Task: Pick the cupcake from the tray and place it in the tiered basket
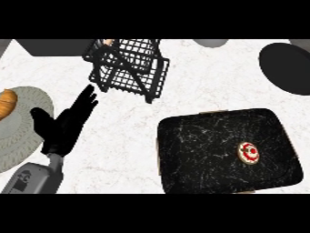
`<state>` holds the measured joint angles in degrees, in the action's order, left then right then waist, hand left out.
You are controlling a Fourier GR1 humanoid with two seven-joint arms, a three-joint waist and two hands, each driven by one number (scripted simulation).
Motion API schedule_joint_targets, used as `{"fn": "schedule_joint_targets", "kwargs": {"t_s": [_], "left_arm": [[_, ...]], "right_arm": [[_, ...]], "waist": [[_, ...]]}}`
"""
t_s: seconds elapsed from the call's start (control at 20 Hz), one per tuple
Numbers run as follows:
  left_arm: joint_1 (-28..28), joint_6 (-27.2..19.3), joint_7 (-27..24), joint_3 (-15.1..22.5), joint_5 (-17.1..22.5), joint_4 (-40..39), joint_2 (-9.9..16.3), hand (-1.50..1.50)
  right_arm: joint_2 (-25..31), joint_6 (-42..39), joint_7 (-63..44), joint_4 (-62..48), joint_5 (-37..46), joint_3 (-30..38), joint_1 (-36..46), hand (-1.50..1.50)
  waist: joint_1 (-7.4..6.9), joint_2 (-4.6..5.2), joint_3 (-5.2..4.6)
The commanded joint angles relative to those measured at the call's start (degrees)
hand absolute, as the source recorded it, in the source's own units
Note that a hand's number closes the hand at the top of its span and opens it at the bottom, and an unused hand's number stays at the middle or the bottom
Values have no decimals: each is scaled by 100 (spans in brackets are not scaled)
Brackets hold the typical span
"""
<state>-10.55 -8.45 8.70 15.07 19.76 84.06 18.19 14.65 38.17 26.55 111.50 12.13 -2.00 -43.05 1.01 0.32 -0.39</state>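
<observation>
A small cupcake [249, 152] with red and white topping sits on the black marbled tray [204, 154], right of the tray's middle. The black wire tiered basket [127, 68] stands at the back of the counter, left of centre. My left hand [67, 123] rests open on the counter at the lower left, fingers straight and pointing up toward the basket, apart from both tray and cupcake. My right hand does not show.
A grey plate [23, 141] with a croissant [0, 108] lies at the left edge, just beside my left hand. A black pan [291, 68] sits at the back right. A grey bowl [211, 43] shows at the top edge.
</observation>
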Motion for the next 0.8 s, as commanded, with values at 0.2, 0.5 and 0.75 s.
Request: {"fn": "schedule_joint_targets", "kwargs": {"t_s": [0.2,0.5,0.75], "left_arm": [[-134,-5,68,226,-157,6,-164,0],[-387,137,266,44,1,59,-71,0],[-468,-6,325,75,-92,80,-184,0]], "right_arm": [[-220,467,-2242,1369,2238,-567,-1496,-150],[-869,-318,-3774,2202,3938,-1435,-1568,-150],[-1442,-970,-5063,2110,5514,-1685,-1154,-150]], "waist": [[-196,121,-20],[-341,116,-6],[-375,115,-1]]}}
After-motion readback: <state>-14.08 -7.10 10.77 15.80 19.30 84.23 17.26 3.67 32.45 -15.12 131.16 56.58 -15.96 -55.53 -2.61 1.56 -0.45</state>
